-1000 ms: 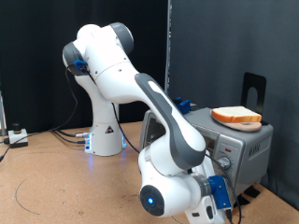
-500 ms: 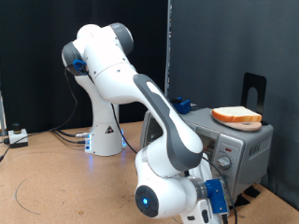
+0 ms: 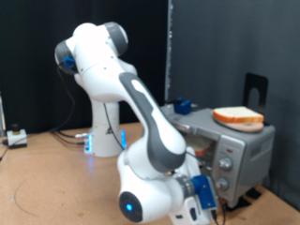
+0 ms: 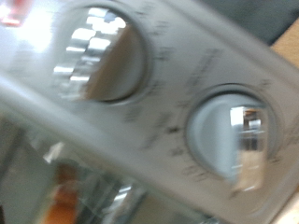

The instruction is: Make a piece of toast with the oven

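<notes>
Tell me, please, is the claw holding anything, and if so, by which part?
It cannot be told: the claw itself is out of view. The wrist view shows only the oven's knobs close up.

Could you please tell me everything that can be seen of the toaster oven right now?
The oven is a boxy silver countertop unit at the exterior view's right, standing on the wooden table. A slice of bread lies on its flat top. Its front panel carries round knobs, seen blurred and very close in the wrist view, with printed dial markings. Something orange-brown shows behind its glass front. The arm's wrist hides its lower front.
</notes>
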